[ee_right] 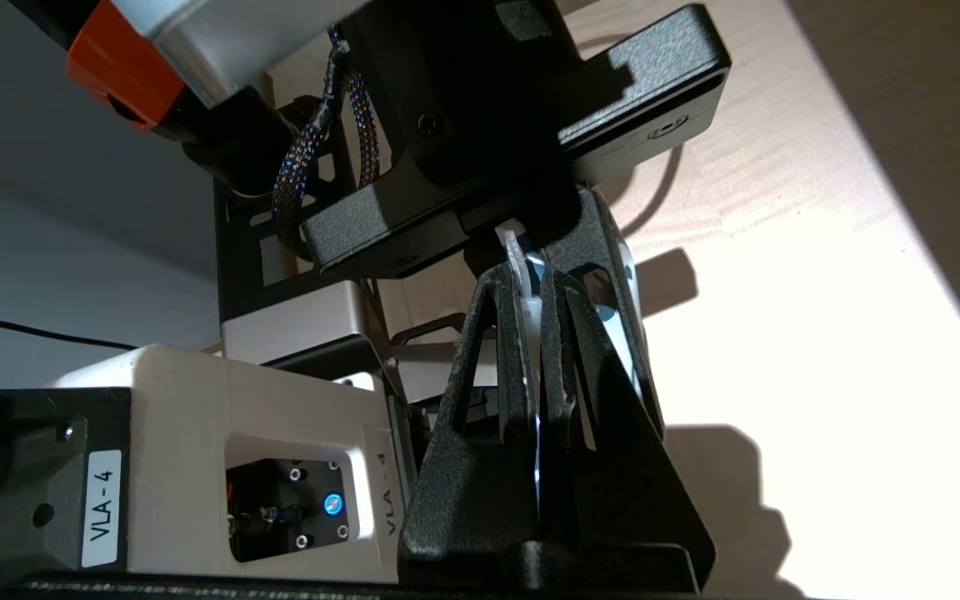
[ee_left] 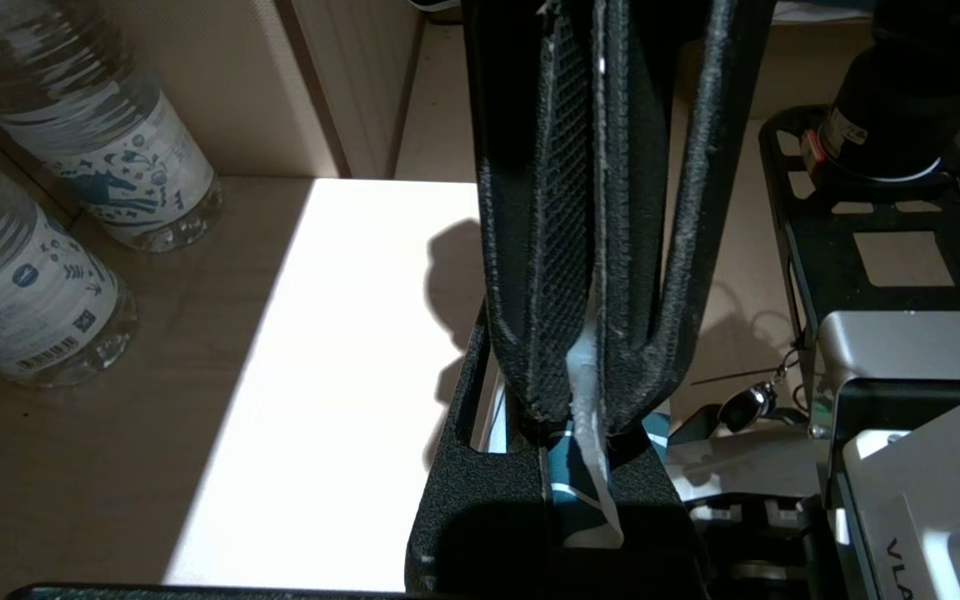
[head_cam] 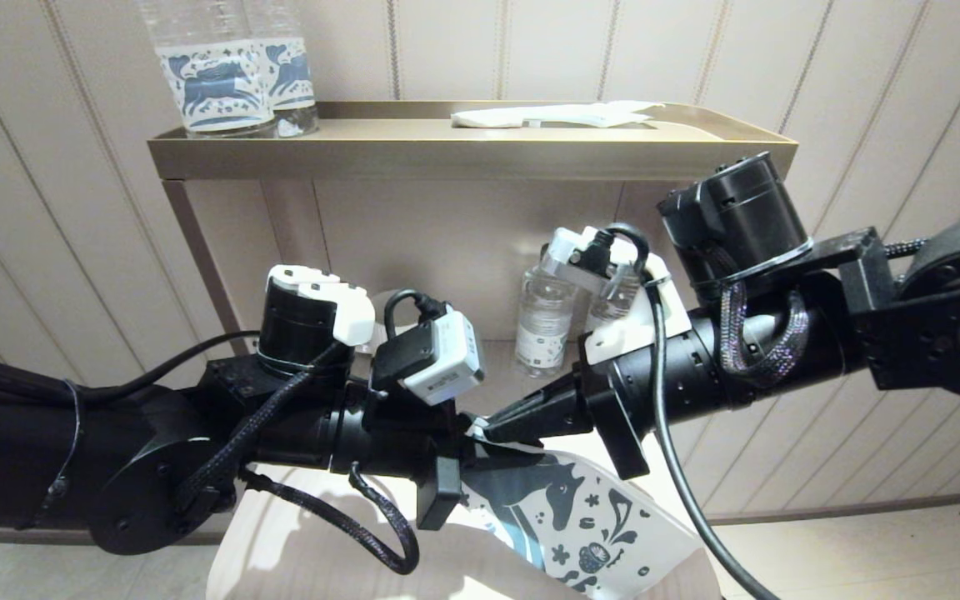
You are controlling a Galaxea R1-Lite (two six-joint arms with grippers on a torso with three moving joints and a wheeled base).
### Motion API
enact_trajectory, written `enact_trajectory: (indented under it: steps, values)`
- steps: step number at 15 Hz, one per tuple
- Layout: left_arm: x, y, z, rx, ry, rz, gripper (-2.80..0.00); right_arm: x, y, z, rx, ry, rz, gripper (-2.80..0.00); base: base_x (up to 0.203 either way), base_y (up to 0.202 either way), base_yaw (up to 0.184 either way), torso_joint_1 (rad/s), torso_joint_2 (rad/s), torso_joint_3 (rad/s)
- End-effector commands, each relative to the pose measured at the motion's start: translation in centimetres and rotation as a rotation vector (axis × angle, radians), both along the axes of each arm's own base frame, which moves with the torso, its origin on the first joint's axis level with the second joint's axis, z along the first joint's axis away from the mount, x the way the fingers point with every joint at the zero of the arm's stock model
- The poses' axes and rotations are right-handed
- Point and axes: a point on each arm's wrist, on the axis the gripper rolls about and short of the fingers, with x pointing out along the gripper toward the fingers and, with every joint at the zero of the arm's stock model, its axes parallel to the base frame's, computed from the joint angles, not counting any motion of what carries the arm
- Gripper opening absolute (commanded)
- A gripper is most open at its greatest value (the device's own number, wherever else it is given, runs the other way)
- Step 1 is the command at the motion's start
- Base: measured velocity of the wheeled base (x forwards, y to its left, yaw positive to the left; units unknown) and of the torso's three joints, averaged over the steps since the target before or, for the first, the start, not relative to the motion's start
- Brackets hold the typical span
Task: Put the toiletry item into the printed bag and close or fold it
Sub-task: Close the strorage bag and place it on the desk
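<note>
Both arms meet at the top edge of the printed bag [head_cam: 588, 517], which hangs tilted above a pale lit surface [ee_left: 347, 375]. The left gripper [head_cam: 467, 433] is clenched on that edge; the left wrist view shows the bag's white margin squeezed between its fingers [ee_left: 547, 250]. The right gripper [head_cam: 488, 429] comes in from the bag's other side, tips nearly meeting the left's, its jaws likewise pinched on the thin white edge, seen between the fingers [ee_right: 497, 367] in the right wrist view. Below the two grips the bag falls free, its blue horse and flower print facing the onlooker. The toothbrush cannot be made out in any view. Behind the bag, two clear bottles [head_cam: 542, 321] stand on a lower level; two more bottles with blue horse labels [head_cam: 213, 79] stand on the brass-coloured shelf [head_cam: 447, 150] above, well clear of the bag. One flat white packet [head_cam: 555, 115] lies on the same shelf. Open room remains below and beside the bag over the lit surface.
</note>
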Motion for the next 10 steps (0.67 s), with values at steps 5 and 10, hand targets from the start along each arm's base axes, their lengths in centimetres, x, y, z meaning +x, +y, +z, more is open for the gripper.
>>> enact_trajectory:
  steps: [5, 10]
  values:
    - [-0.1, 0.0, 0.1, -0.004, -0.006, -0.005, -2.8, -1.0, -1.3, -0.4, -0.016, -0.002, -0.01, -2.8, 0.0, 0.0, 0.0, 0.0, 0.0, 0.0]
    - [-0.1, 0.1, 0.2, -0.004, -0.008, -0.006, -2.8, -0.9, -1.9, -0.7, -0.026, -0.006, -0.023, -2.8, 0.0, 0.0, 0.0, 0.0, 0.0, 0.0]
